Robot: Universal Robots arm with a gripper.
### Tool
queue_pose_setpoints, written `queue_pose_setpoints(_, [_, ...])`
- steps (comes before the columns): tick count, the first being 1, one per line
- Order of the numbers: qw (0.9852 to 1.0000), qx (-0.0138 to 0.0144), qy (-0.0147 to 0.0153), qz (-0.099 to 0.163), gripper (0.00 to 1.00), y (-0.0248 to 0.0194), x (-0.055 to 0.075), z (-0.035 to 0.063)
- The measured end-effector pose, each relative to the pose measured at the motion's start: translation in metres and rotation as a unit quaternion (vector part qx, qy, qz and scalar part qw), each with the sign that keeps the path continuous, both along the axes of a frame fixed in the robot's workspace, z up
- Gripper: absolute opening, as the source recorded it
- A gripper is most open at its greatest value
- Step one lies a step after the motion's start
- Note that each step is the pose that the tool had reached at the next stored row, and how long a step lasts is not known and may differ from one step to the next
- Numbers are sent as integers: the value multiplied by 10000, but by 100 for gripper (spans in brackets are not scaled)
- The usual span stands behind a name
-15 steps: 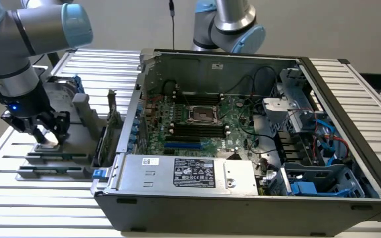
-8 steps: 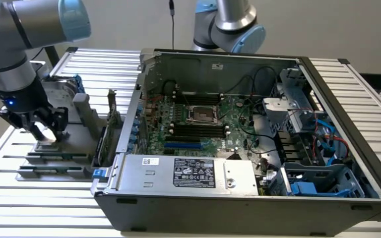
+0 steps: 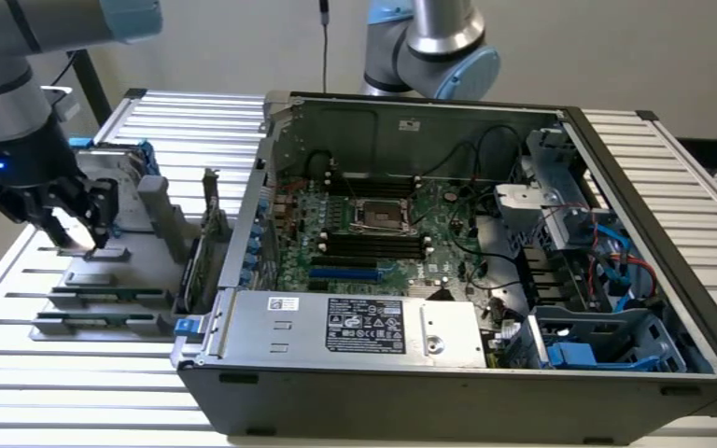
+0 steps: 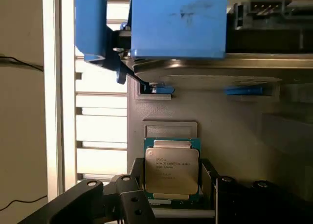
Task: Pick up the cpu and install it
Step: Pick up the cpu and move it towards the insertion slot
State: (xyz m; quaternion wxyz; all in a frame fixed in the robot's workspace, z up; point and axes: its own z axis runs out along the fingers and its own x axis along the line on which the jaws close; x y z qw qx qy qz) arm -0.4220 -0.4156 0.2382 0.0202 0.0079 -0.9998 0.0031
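Over on the exterior view's left, the gripper (image 3: 78, 243) is just above the grey parts tray (image 3: 109, 285). And there's the cpu (image 4: 172, 171), silver top up, held flat above that tray, right between the jaws. Its slightly longer edges run alongside them, and the jaws sit hard against both sides, so I'd call it clamped on the chip, with the chip already lifted clear. Moving right, the open computer case (image 3: 458, 387) stands just beside the tray. Its empty socket (image 3: 377, 217) lies well apart from the gripper, toward the exterior view's right.
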Motion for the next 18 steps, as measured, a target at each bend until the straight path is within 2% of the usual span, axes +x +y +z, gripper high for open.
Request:
queue_pose_setpoints(4, [10000,0,-1,0,55,0,52,179])
queue_pose_setpoints(13, [10000,20,2,9,55,0,384,591])
queue_pose_setpoints(18, [10000,21,1,10,55,0,481,819])
